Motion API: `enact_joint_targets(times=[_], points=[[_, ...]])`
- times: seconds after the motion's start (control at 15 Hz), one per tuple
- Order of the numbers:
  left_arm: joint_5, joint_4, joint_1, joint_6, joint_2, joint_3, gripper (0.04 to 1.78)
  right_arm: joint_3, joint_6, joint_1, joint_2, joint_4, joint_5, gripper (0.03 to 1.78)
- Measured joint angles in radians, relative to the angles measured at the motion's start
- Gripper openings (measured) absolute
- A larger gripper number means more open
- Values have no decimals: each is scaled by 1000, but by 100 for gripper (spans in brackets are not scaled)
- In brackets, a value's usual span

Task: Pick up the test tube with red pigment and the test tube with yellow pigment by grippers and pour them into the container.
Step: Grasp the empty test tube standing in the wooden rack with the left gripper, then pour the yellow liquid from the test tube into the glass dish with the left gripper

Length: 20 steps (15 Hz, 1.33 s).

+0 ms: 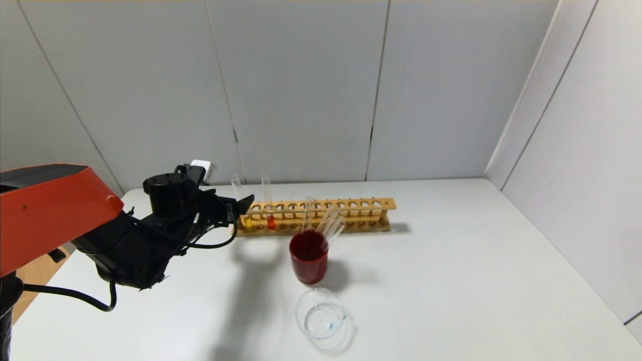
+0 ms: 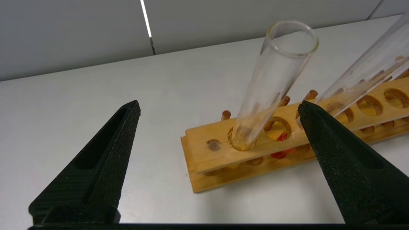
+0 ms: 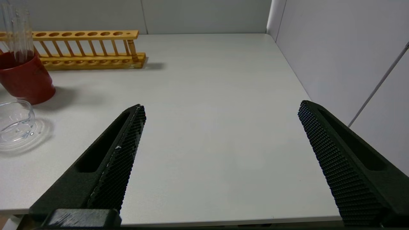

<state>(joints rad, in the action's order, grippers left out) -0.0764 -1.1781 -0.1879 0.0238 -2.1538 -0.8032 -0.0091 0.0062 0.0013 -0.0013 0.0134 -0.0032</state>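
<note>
While the left gripper point(image 2: 219, 107) hangs with fingers spread wide at the rack's point(image 1: 351, 205) nine-o'clock end, the test tube with yellow pigment point(image 2: 271, 86) stands between them; close gently mid-glass, then lift straight up. Right gripper point(image 3: 220, 108) idles, equally wide.

- My left gripper point(image 1: 239, 210) reaches out far-left over the table, its arm coming in from the near left, jaws spread wide with the yellow-pigment test tube between them.
- My right gripper point(image 3: 220, 110) hangs parked on the right, fingers wide apart, empty.
</note>
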Motion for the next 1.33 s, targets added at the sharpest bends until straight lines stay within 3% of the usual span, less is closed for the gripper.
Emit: enact_joint_targets(times=[0.27,0.47,0.6,0.8,0.93,1.33], points=[[1,1,-9,1,-23,-34,171,0,0,0,0,0,0,174],[1,2,-17,1,-35,-51,147,0,0,0,0,0,0,174],[1,1,-21,2,-47,-62,120,0,0,0,0,0,0,174],[3,0,-29,2,-62,-70,62,0,0,0,0,0,0,174],[3,0,-30,1,-65,-72,35,0,0,0,0,0,0,174],[61,54,-42,-2,-31,-105,31,0,0,0,0,0,0,174]])
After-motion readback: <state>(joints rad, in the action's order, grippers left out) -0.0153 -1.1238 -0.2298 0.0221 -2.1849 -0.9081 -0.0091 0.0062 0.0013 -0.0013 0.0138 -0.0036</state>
